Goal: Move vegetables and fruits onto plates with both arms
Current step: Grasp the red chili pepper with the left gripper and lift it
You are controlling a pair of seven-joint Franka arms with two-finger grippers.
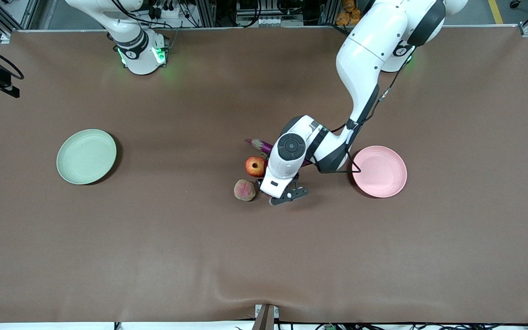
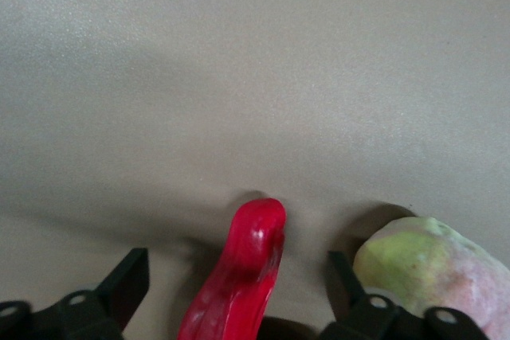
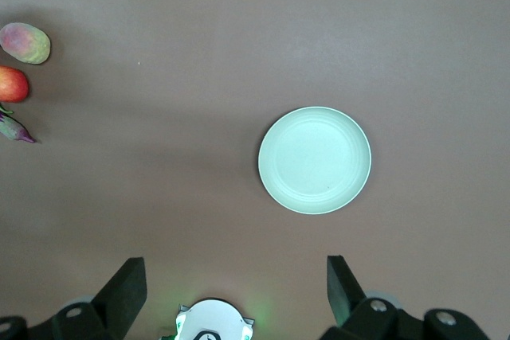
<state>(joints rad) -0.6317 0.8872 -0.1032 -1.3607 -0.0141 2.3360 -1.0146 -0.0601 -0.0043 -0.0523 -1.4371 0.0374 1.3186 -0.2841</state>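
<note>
Both plates are bare from where I sit: the mint green plate point(image 1: 86, 156) toward the right arm's end of the counter point(image 1: 200, 252), the pink plate point(image 1: 380, 171) toward the left arm's end, so I judge nothing has been transferred yet.

My left pincer point(image 2: 237, 292) is down at the produce cluster mid-counter, fingers spread wide on either side of the red chili pepper point(image 2: 239, 276), not closed on it. The pinkish-tan fruit point(image 1: 244, 190) lies just beside it, the pomegranate-like fruit point(image 1: 255, 166) slightly farther from the front camera, and the eggplant point(image 1: 260, 145) farther still, partly under the arm.

My right pincer point(image 3: 235, 296) waits high over the counter, spread wide and empty, the green plate below.

All four items remain.
</note>
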